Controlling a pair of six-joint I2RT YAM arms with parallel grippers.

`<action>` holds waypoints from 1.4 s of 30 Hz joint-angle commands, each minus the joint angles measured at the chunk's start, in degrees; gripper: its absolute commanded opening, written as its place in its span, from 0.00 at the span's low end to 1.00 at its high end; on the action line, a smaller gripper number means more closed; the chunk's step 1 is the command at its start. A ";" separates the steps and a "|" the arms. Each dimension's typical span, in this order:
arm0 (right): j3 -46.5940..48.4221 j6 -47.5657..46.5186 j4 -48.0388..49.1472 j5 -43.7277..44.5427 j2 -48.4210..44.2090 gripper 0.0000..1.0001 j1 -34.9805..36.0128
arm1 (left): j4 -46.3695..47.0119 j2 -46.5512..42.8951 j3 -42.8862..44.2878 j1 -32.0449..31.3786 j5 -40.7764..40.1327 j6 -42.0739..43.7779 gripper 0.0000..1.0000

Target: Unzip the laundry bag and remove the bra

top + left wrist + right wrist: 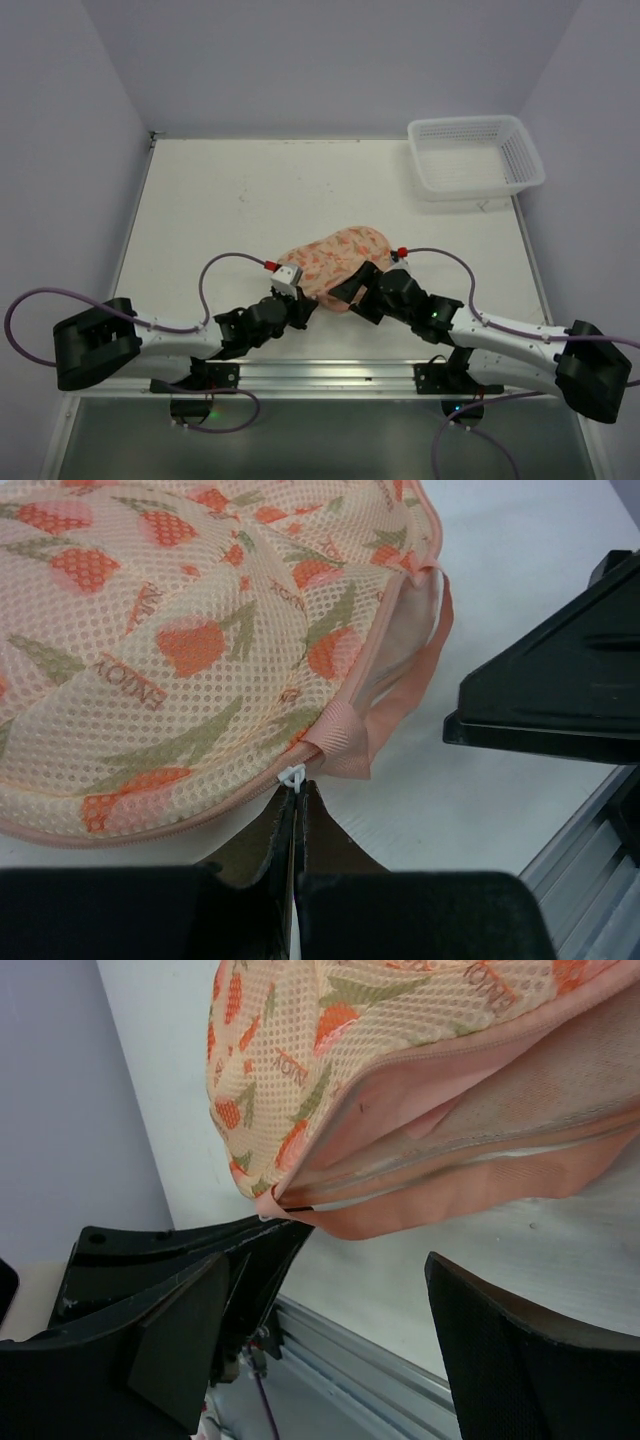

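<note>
Three lilac walls [330,60] enclose a white table [250,190] bearing the laundry bag [335,262].

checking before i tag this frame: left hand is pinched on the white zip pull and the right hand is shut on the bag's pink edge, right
Not quite. The right hand is open: the right wrist view shows its fingers wide apart near the laundry bag's pink edge, with nothing clamped between them. The left hand is indeed pinched on the white zip pull, as the left wrist view shows.

Domed peach laundry bag [335,262], orange-printed mesh, pink-trimmed zip [400,1190] partly open.
</note>
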 commanded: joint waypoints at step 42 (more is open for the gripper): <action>-11.10 -5.60 29.95 0.71 4.00 0.00 -7.58 | 0.99 -7.16 -3.39 1.04 -1.35 0.18 0.00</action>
